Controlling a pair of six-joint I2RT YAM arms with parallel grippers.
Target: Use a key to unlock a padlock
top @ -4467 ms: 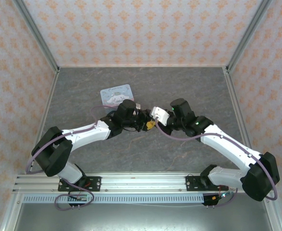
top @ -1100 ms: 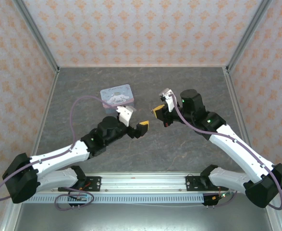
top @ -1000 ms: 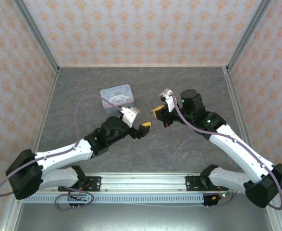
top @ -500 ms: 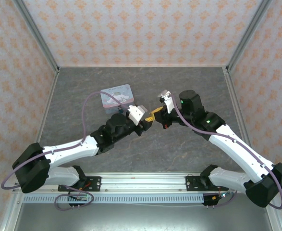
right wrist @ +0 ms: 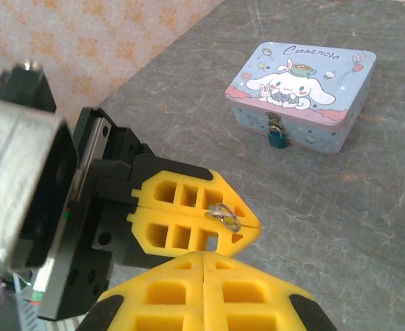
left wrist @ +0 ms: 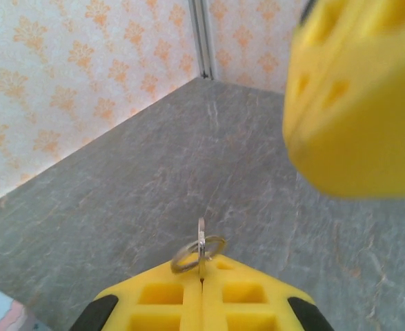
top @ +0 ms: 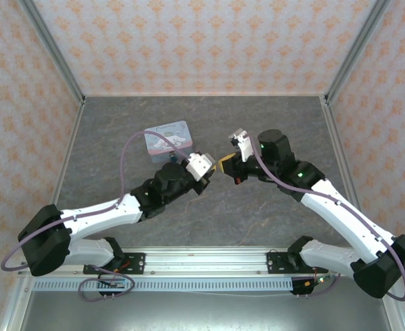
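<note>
Now left yellow-fingered gripper [left wrist: 201,276] clamped on small silver key ring [left wrist: 199,247].
Right gripper [right wrist: 202,258] fingers together, bottom centre; tiny teal padlock [right wrist: 278,138] hangs upper right on pale-blue cartoon tin [right wrist: 326,76], well apart from both.

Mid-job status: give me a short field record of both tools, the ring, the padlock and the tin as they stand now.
left tool: shut on a small silver metal ring that pokes out at its fingertips
right tool: shut, nothing seen in it, close beside the left tool
key: blade not visible
padlock: tiny dark teal padlock hangs at the tin's front clasp
tin: pale-blue rectangular tin with a white cartoon dog, lid down, on the grey stone-patterned table, apart from both tools
</note>
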